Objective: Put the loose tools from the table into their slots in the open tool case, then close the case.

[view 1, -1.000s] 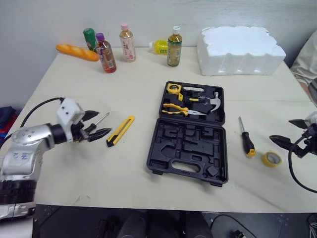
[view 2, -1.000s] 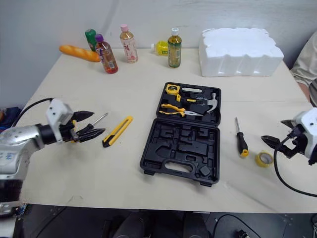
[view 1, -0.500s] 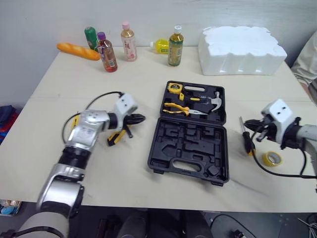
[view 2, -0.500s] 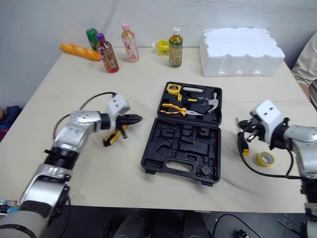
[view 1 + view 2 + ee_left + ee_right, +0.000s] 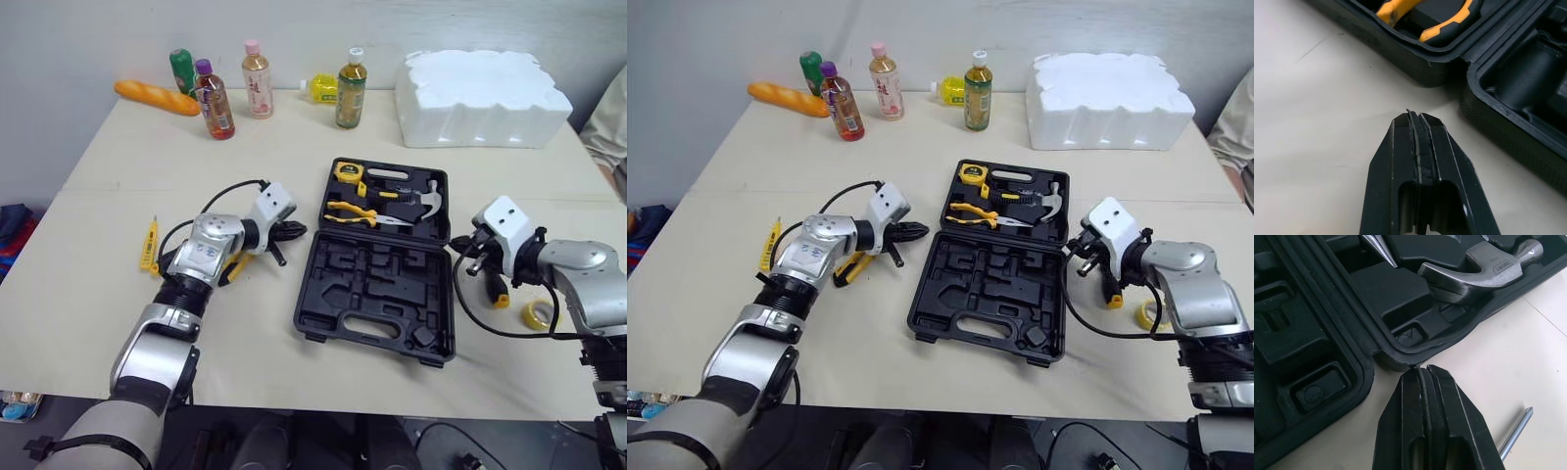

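Grippers flank the open black plastic tool case [image 5: 375, 286].
I see left gripper [image 5: 296, 231] fingers together, right gripper [image 5: 458, 262] fingers too (each just beside a case wall).

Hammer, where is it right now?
In the head views the hammer lies in the far half of the open tool case, on its right side, just right of the yellow-handled pliers.

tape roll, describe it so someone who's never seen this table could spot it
Start at the open black tool case in the middle of the table. To its right lies the tape roll, beside a screwdriver. It is a small yellow ring; the screwdriver is long and thin.
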`<state>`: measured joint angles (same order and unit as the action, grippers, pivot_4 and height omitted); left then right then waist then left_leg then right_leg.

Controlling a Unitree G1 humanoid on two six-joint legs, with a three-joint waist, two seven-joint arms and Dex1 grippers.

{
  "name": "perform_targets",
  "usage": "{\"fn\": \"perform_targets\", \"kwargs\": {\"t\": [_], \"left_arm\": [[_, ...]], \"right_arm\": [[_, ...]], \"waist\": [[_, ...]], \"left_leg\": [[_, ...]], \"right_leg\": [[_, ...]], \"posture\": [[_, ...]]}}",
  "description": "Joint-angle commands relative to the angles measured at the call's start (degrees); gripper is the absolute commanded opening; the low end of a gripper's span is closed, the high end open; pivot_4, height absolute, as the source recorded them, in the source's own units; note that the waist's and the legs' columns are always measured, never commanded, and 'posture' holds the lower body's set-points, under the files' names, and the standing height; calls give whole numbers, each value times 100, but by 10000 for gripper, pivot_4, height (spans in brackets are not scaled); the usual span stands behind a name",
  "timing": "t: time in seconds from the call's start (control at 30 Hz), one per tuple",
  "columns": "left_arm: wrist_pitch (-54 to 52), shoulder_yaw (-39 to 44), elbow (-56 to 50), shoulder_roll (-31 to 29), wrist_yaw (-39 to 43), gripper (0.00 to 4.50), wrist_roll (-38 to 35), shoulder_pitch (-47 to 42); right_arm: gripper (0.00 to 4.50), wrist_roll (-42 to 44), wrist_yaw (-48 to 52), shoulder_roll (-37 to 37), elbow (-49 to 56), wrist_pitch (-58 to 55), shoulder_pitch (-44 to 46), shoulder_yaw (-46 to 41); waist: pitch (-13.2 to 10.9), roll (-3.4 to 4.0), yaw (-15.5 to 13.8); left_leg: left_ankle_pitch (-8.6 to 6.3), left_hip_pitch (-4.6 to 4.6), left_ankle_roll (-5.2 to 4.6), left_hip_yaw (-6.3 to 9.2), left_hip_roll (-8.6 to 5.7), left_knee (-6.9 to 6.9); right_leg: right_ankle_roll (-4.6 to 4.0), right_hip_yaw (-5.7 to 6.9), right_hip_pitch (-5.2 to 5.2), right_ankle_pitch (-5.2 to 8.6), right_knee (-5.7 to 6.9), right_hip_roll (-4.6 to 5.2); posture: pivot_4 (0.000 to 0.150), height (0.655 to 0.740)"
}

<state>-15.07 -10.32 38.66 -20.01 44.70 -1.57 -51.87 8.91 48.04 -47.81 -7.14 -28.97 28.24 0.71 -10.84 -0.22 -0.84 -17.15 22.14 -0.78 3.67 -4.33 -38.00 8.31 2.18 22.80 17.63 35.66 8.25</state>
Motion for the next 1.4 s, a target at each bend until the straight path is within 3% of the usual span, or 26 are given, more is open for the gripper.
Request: {"fn": "perform_targets", "kwargs": {"t": [0.03,0.4,0.63,0.97,1.27,1.37,1.4], "left_arm": [[100,-6,-64,93,15,0,69,-171],[-163,-103,-711,207,351,0,23,75],[-820,-231,-2052,-118,1001,0,-239,870],[-1501,-38,-3061,-363,910,0,-314,1689],[-1778,298,-3325,-600,840,0,-410,1812],[-1815,886,-3605,-1081,1396,0,-996,2165],[-2152,1376,-3766,-1287,1726,0,-1554,2359]], "right_arm": [[198,40,46,126,269,12,126,24],[198,60,246,318,450,-28,123,96],[198,380,751,490,1035,192,-164,180],[198,287,753,569,1285,89,-439,144],[198,99,586,300,1311,-42,-751,-107],[198,318,680,-46,1481,-289,-1046,-629],[198,712,747,-85,1671,-625,-1149,-1080]], "waist": [[0,0,17],[-1,-1,91],[0,-1,102],[0,0,97],[0,0,67],[0,0,73],[-1,0,86]], "left_leg": [[0,0,0,0,1,0],[0,3,0,1,2,2],[-1,3,0,1,4,6],[0,-3,1,4,5,-2],[-1,-2,1,6,3,-1],[-1,2,1,7,2,0],[-1,3,1,9,5,4]], "right_leg": [[0,0,0,0,1,-1],[0,0,1,-1,19,-2],[-1,-2,5,0,18,-5],[-3,-8,2,-1,12,-5],[-3,-8,2,0,7,-4],[-3,-8,3,0,3,-4],[-3,-7,5,0,3,-4]], "posture": [[1500,7383],[1500,7383],[1500,7383],[1500,7383],[1500,7383],[1500,7383],[1500,7383]]}}
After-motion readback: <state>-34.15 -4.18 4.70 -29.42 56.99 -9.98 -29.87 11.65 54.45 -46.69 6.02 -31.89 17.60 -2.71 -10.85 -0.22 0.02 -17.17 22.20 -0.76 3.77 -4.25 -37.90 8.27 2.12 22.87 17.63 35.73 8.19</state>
